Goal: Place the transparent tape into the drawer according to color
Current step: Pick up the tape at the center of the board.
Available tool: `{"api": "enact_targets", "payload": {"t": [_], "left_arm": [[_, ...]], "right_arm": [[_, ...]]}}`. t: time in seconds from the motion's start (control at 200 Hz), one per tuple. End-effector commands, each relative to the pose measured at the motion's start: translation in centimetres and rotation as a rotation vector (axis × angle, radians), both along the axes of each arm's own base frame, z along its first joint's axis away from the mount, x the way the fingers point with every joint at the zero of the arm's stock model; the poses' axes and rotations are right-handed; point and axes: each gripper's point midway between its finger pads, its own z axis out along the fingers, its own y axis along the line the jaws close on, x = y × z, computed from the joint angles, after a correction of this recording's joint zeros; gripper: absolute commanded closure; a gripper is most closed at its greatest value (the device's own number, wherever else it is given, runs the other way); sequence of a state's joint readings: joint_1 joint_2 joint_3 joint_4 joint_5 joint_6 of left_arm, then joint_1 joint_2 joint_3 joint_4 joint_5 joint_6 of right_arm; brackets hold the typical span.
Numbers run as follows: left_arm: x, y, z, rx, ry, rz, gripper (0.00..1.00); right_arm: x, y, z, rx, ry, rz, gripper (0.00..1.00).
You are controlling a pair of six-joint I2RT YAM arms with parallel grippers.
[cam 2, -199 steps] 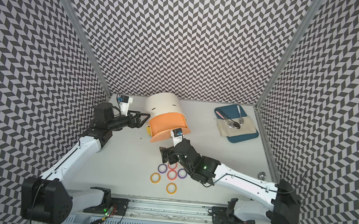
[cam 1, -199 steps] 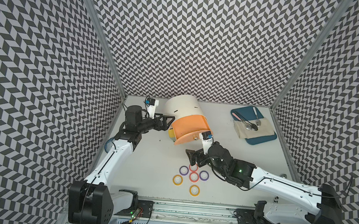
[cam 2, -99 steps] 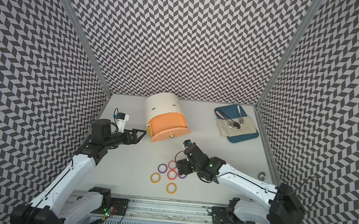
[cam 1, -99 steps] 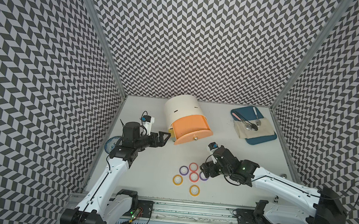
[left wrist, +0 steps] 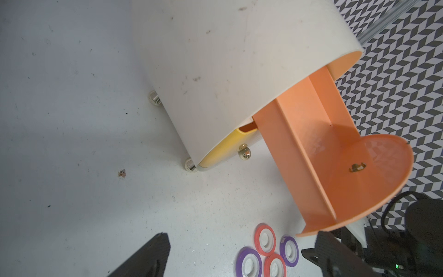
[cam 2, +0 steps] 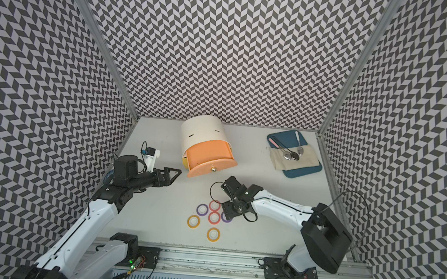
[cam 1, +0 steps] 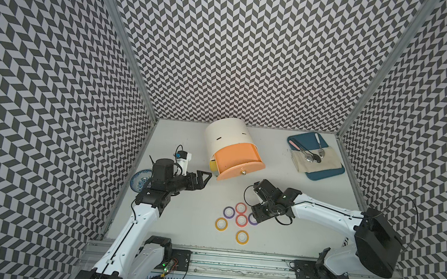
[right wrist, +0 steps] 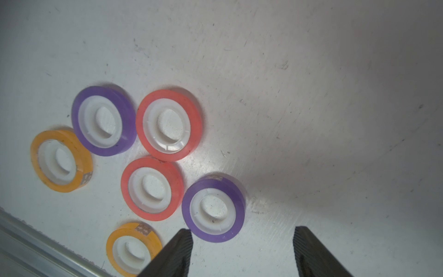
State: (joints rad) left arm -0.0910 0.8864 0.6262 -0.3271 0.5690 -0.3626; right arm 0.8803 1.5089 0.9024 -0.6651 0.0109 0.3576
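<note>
The purple roll at the right edge of the cluster is the one that matters. It lies flat on the table, hole up, just ahead of the right gripper and off to one side. Its rim comes close to one finger, while the other finger stands well clear over bare table. Being round, it has no long axis to line up with, so only that sideways offset counts. The jaws stand apart with nothing between them, so nothing is held. As I read it, the gripper has to go forward and shift toward the roll before it can straddle the rim.

A red-pink roll touches the purple one on the nearer finger's side, which leaves little room for that finger to come down. All six tape rolls lie on the table, none in a drawer.

The peach drawer stands pulled out of the cabinet, well apart from the rolls. The left gripper is wide open and empty, near the drawer front and farther from the rolls than the right one — so the pick looks like the right arm's.
</note>
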Motion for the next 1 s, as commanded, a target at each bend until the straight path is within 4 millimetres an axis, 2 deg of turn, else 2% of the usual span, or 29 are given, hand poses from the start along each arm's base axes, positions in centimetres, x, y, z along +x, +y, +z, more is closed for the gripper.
{"api": "enact_targets", "payload": {"t": [0.0,0.2,0.506,0.696,0.996], "left_arm": [[-0.4,-0.1,0.0,-0.011,-0.002,-0.009,0.0],[-0.4,-0.1,0.0,-0.013,-0.009,-0.012,0.0],[-0.5,-0.1,0.1,-0.013,-0.015,-0.014,0.0],[-0.5,-0.2,0.1,-0.015,-0.016,-0.017,0.0],[-0.6,-0.2,0.3,-0.015,-0.02,-0.017,0.0]], "right_arm": [[0.5,-0.1,-0.1,-0.03,-0.004,0.009,0.34],[0.7,-0.4,-1.1,-0.056,-0.008,-0.007,0.38],[0.9,0.3,-1.8,-0.056,-0.017,-0.021,0.4],[0.1,0.3,-2.9,-0.11,-0.012,-0.001,0.42],[-0.7,-1.4,-4.1,-0.201,0.011,0.011,0.55]]}}
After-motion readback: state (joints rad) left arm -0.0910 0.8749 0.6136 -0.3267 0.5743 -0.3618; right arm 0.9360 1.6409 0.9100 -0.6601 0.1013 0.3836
